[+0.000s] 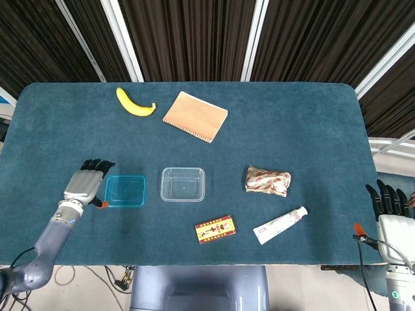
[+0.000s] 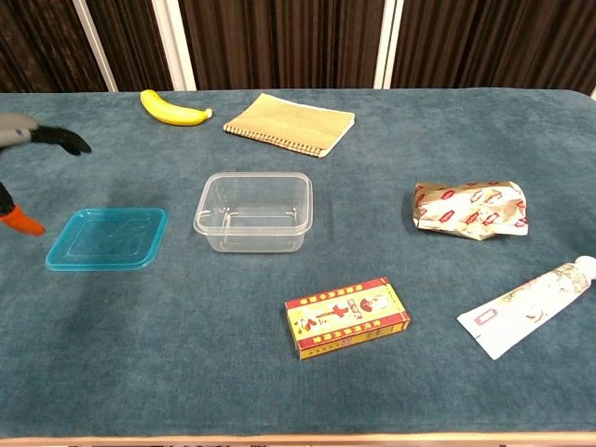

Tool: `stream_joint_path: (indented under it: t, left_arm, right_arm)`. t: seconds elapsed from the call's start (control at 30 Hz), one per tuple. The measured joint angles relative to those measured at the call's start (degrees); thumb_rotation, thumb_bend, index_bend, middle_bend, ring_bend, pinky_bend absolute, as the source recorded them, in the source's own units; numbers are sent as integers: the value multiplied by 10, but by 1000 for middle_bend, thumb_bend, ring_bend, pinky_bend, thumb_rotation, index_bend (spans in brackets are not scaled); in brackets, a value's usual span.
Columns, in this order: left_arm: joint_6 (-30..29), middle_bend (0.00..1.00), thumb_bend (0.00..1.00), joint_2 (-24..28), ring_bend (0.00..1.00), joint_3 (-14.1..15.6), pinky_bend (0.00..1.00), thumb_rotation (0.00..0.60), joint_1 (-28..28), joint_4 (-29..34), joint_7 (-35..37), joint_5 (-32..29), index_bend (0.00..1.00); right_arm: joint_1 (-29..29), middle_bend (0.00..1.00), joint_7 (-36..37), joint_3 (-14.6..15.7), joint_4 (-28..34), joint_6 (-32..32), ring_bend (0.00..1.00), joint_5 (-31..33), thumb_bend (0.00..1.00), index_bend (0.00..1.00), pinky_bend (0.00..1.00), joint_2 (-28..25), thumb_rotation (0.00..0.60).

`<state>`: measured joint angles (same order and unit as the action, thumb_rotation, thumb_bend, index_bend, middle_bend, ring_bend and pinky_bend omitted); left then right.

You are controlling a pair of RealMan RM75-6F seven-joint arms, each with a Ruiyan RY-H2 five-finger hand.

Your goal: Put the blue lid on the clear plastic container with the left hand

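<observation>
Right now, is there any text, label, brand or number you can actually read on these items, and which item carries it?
No text reads clearly in either view.
Red and yellow box: printed figures and marks, too small to read.
Tube: red label patch and printing, blurred.
Foil wrapper: repeated red label patches, unreadable.
Notebook, banana, blue lid, clear plastic container: no text visible.

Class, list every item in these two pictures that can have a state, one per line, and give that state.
Blue plastic lid: flat on the table, off the container.
Clear plastic container: upright, uncovered, empty.
Tan spiral notebook: closed.
White toothpaste tube: capped, lying down.
Red and yellow box: closed, flat.
Left hand: empty, fingers apart, beside the lid.
Right hand: empty, at the table's edge.
</observation>
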<state>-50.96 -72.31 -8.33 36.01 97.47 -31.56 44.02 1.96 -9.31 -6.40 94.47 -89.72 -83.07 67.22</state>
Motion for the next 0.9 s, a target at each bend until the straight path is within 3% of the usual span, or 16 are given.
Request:
stream_joint_path:
  t: [0.43,0.9]
  left_arm:
    - [-29,94,84,-76,0,36,4,600,40,-45,-50,-45,101]
    - [-25,94,84,-87,0,53,0,600,57,-64,-59,-57,101]
  right_arm:
    - [-1,29,-2,-2,1,1,12,4,296,116,0,0,600]
    - [-1,29,-4,-4,4,3,12,11,296,116,0,1,600]
